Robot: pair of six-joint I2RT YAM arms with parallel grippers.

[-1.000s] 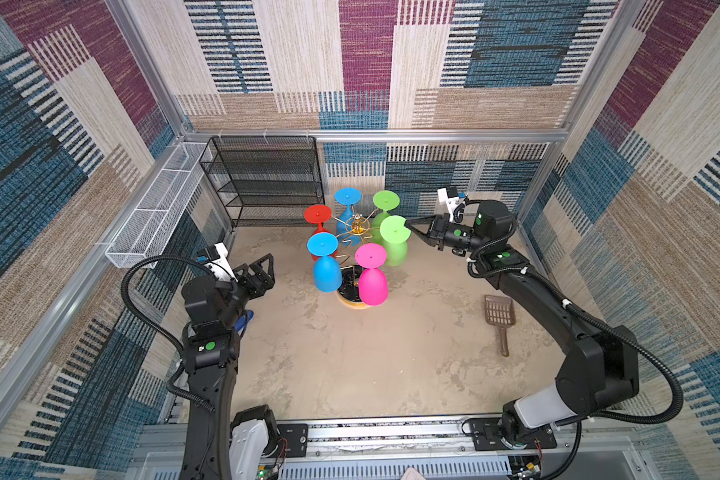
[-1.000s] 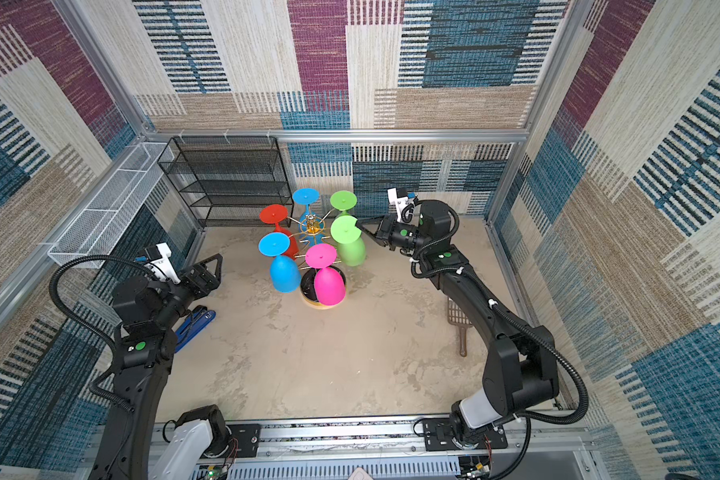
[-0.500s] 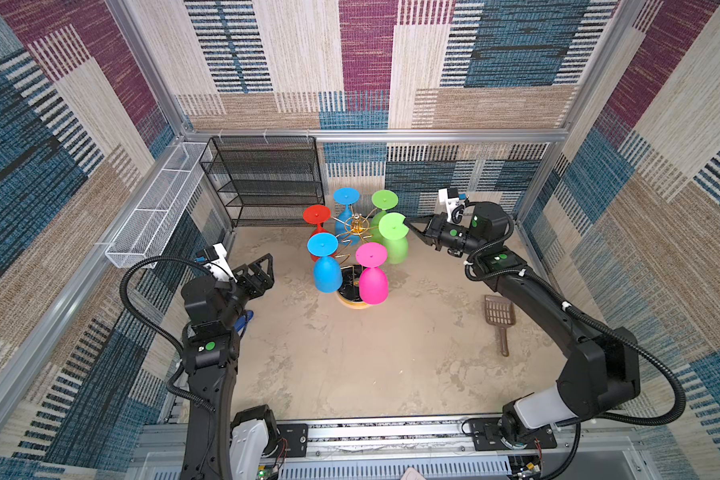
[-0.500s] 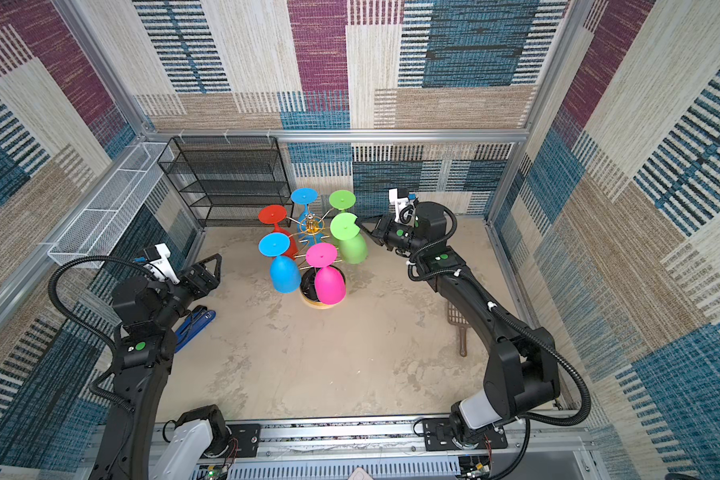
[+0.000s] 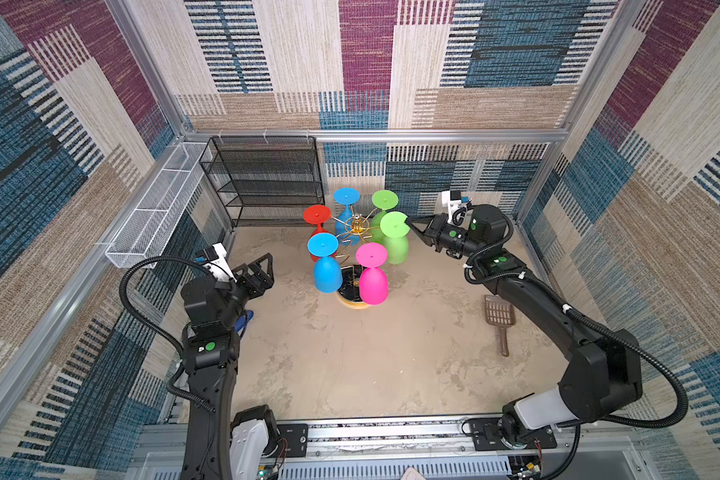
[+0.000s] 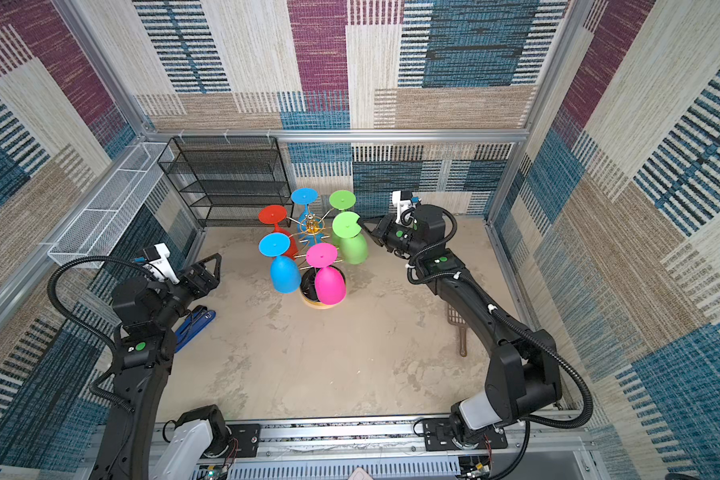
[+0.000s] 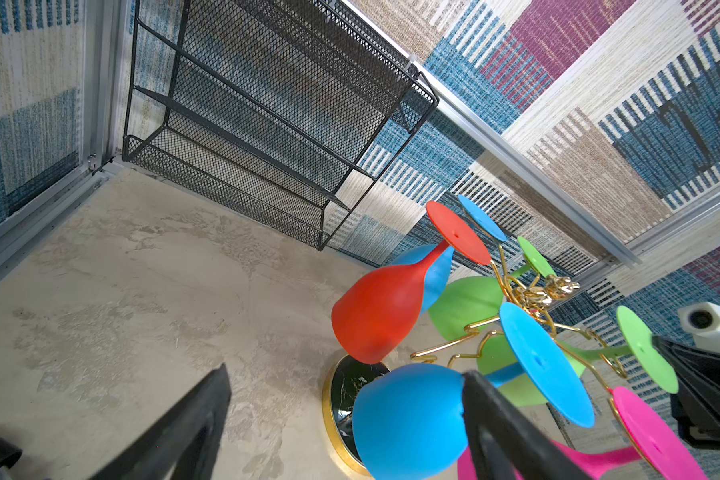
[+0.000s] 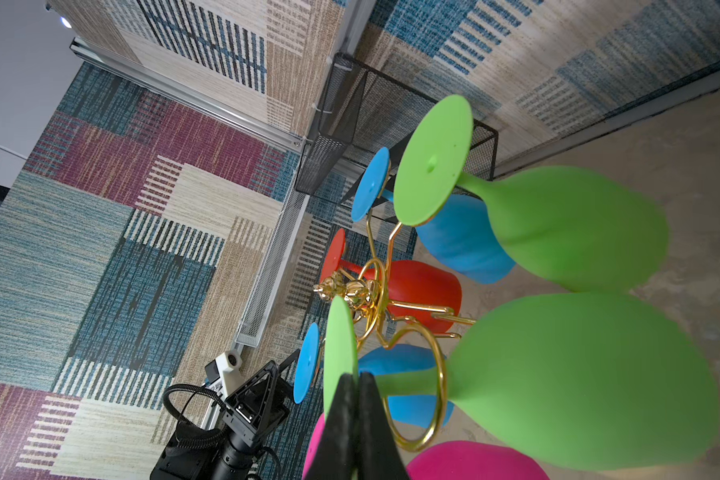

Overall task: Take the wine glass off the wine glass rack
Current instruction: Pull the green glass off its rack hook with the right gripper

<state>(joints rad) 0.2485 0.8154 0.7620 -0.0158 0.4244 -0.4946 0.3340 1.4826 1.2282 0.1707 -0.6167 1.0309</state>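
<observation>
The wine glass rack (image 5: 358, 227) (image 6: 311, 226) is a gold wire stand on a round black, gold-rimmed base (image 5: 350, 296). Several coloured glasses hang upside down from it. My right gripper (image 5: 410, 224) (image 6: 364, 226) (image 8: 356, 388) is shut on the rim of the foot of a green wine glass (image 5: 395, 249) (image 6: 350, 247) (image 8: 578, 374) on the rack's right side. That glass's stem still passes through a gold loop (image 8: 435, 399). My left gripper (image 5: 262, 270) (image 6: 208, 270) (image 7: 346, 372) is open and holds nothing, left of the rack near a blue glass (image 5: 327, 274) (image 7: 408, 419).
Red (image 5: 317, 216), pink (image 5: 373, 282), a second green (image 5: 385, 200) and a second blue (image 5: 346, 196) glass hang around the post. A black mesh shelf (image 5: 267, 178) stands at the back, a white mesh basket (image 5: 154, 208) on the left wall. A brown scoop (image 5: 500, 320) lies right; a blue object (image 6: 194, 324) lies by my left arm.
The right gripper stays shut on the green glass's foot and has shifted only slightly. The left arm has not moved.
</observation>
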